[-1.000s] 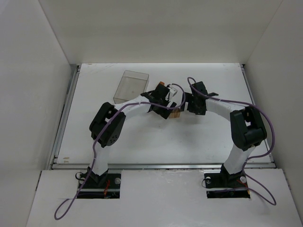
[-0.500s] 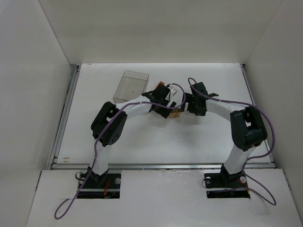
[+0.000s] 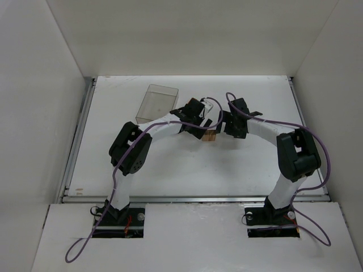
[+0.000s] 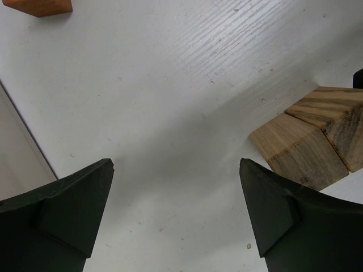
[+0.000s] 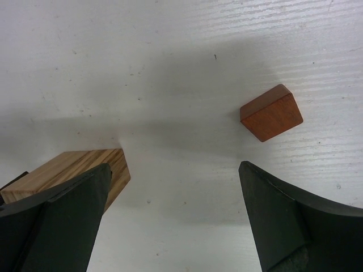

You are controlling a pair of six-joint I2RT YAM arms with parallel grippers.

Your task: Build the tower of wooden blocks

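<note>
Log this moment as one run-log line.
left gripper: open, holding nothing | right gripper: open, holding nothing | tan blocks: two, touching | reddish-orange block: alone on table, apart from them

The blocks [image 4: 306,148] are tan with darker grain, the wedge [image 5: 271,113] reddish-orange, the table [image 4: 170,85] white with fine streaks.

The left hand [image 4: 176,187] holds its dark fingers wide apart over the white worktop [image 4: 170,85]. Two tan wood blocks [image 4: 312,136] — touching each other — lie just beside one finger; a reddish-orange piece [image 4: 39,5] sits well apart, cut off by the upper edge.
</note>
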